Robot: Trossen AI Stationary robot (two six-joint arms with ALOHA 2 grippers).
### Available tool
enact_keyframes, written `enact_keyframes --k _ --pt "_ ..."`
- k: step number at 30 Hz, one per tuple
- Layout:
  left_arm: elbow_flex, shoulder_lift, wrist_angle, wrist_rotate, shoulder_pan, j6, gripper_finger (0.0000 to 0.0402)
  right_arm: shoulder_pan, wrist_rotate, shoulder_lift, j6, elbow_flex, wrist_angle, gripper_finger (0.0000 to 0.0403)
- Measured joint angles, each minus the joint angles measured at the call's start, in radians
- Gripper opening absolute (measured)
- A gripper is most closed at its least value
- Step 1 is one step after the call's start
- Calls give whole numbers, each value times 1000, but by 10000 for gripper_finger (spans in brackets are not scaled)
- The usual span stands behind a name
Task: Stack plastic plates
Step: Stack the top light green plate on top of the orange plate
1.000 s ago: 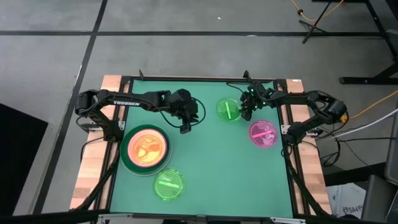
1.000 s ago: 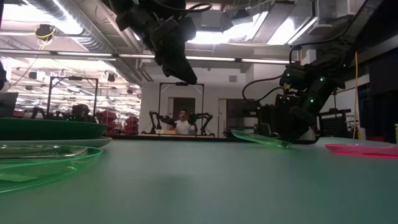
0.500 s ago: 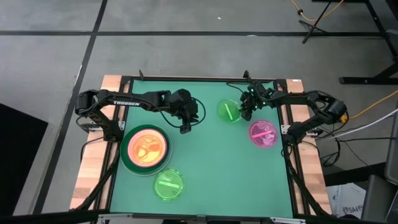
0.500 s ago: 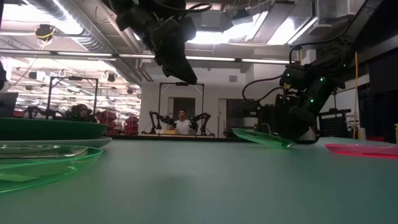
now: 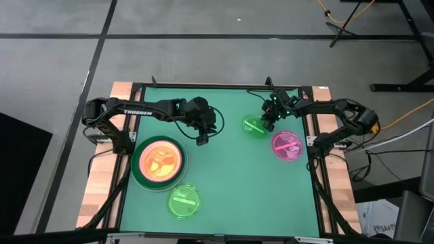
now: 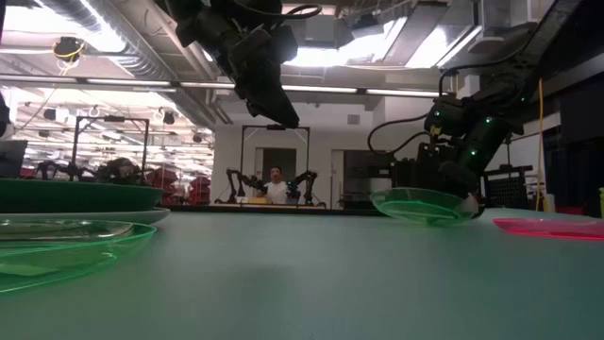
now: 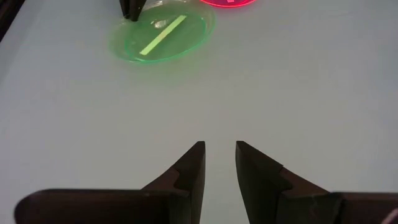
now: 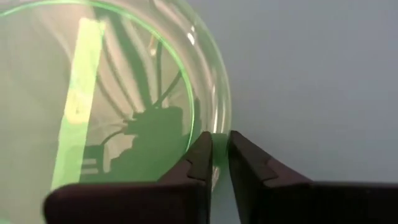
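Surface: you have a green mat filling a black-framed table, with pale wood showing at the left and right edges.
Floor: grey, crossed by dark lines around the table in the high view.
Room: level across the table you see a long hall with ceiling lights and ducts, a dark frame at the far end, and a person seated there between two small arms.
Writing: you can read "TROSSEN" in white on the left arm; no other text is legible.
Right gripper: the right gripper is at the far right of the mat, its fingers pinched on the rim of a lime-green plate, which the low view shows lifted just off the mat and tilted.
Left gripper: the left gripper hangs above the mat's far middle, holding nothing, its fingers a narrow gap apart.
Pink plate: the pink plate lies flat just right of and nearer than the held plate.
Stack: at near left you have an orange plate resting inside the dark green plate.
Second lime-green plate: the other lime-green plate lies flat near the stack, at the mat's near edge.
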Motion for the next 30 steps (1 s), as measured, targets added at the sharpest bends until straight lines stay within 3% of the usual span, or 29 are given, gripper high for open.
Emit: enact_keyframes --k 5,18,30 --pt "0 0 0 0 0 0 82 0 0 0 0 0 2 4" --pt "0 0 0 -3 0 -39 82 0 -3 0 0 0 12 1" --pt "0 0 0 -129 0 -150 82 0 -73 1 0 -2 105 0"
